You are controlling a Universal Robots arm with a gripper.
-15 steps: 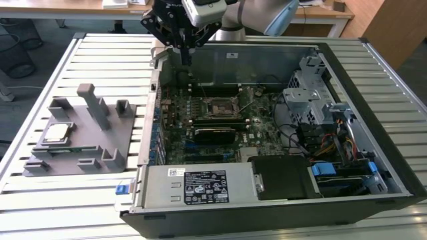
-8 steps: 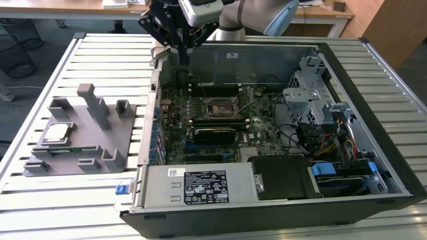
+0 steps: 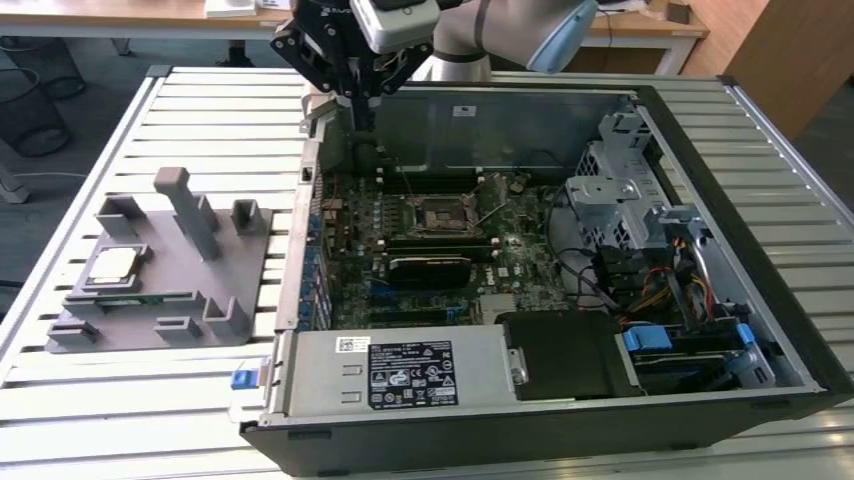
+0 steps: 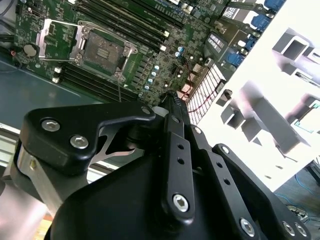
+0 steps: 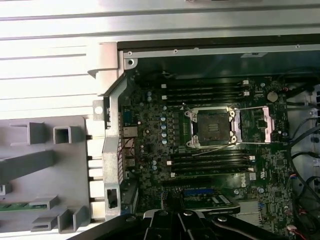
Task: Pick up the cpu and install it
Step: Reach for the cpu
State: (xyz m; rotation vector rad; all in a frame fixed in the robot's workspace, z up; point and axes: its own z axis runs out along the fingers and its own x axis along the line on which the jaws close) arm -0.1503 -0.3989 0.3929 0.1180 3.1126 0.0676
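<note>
Your claw (image 3: 362, 118) hangs pinched narrow, holding nothing, over the case's (image 3: 534, 125) rim; the cpu (image 3: 112, 265) lies on the fixture (image 3: 174, 300) beside the case, well apart from its open socket (image 3: 435, 213)

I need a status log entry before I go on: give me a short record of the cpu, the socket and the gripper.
cpu: lying flat on the grey fixture, outside the computer case, on the exterior view's left
CPU socket: empty, load plate swung open
gripper: shut, holding nothing, above the case's side nearest the fixture
gripper to cpu: well apart, no contact
</note>
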